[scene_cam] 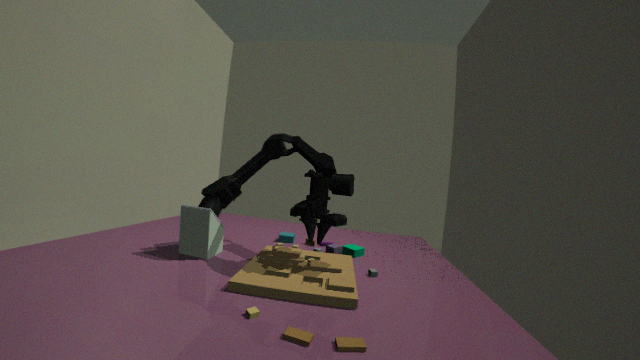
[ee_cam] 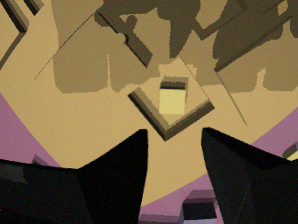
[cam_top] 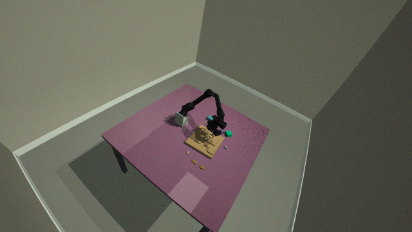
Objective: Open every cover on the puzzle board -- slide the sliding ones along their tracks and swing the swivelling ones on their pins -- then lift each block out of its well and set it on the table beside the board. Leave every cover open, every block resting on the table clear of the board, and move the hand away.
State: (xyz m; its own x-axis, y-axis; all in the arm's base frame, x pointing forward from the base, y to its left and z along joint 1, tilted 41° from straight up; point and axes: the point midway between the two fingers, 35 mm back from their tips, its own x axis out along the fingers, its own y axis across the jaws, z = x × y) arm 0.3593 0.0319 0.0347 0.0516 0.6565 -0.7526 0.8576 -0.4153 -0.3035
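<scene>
The tan puzzle board [cam_top: 210, 157] [scene_cam: 295, 296] [ee_cam: 40, 107] lies on the table with several raised covers and recesses, partly in the arm's shadow. My gripper [scene_cam: 315, 243] [ee_cam: 174, 136] is part open and empty, above the board's far side. Just ahead of the fingertips in the wrist view, a pale yellow block [ee_cam: 172, 101] sits at a small square opening, inside a dark-edged angular recess. A small yellow cube [cam_top: 188, 153] [scene_cam: 252, 312] and two brown blocks [cam_top: 194, 162] [cam_top: 202, 167] [scene_cam: 298, 336] [scene_cam: 350, 344] lie on the table off the board. Exact cover positions are hard to tell.
Beyond the board are a green box [cam_top: 228, 133] [scene_cam: 353, 250], a teal box [cam_top: 210, 118] [scene_cam: 286, 237] and a purple box [scene_cam: 333, 248]. A small grey cube [cam_top: 225, 147] [scene_cam: 373, 273] lies right of the board. The pale arm base [cam_top: 181, 119] [scene_cam: 195, 232] stands left.
</scene>
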